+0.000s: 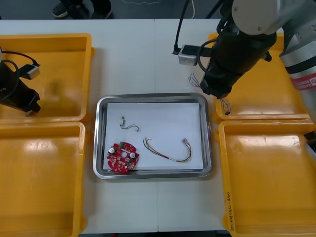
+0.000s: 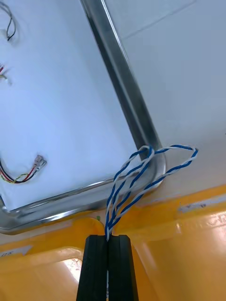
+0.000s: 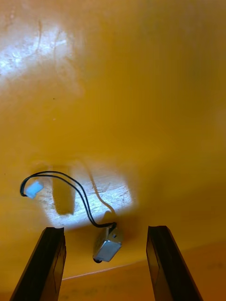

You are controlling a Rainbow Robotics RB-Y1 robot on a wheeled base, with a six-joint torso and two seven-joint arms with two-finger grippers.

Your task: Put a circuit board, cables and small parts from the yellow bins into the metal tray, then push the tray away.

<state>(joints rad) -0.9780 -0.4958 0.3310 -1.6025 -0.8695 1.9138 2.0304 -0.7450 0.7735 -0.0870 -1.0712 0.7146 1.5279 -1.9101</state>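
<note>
My right gripper (image 2: 108, 244) is shut on a twisted blue and white cable (image 2: 141, 178), whose loops hang over the corner of the metal tray (image 2: 141, 127). From the front, that gripper (image 1: 220, 95) hovers at the tray's far right corner, the cable (image 1: 226, 105) dangling below it. On the tray's white inside lie a round red circuit board (image 1: 122, 157), a red and yellow cable (image 1: 168, 152) and a small metal part on a black cable (image 1: 128, 123). My left gripper (image 3: 106, 230) stands open in the far left yellow bin (image 1: 64, 49), its fingers either side of a small metal part (image 3: 107, 247) with a black cable.
Two yellow bins stand at the right, far (image 1: 281, 94) and near (image 1: 271, 187), and another at the near left (image 1: 44, 197). Bare table (image 1: 143, 59) stretches beyond the tray's (image 1: 153, 97) far rim. A person's shoes show past the table's far edge.
</note>
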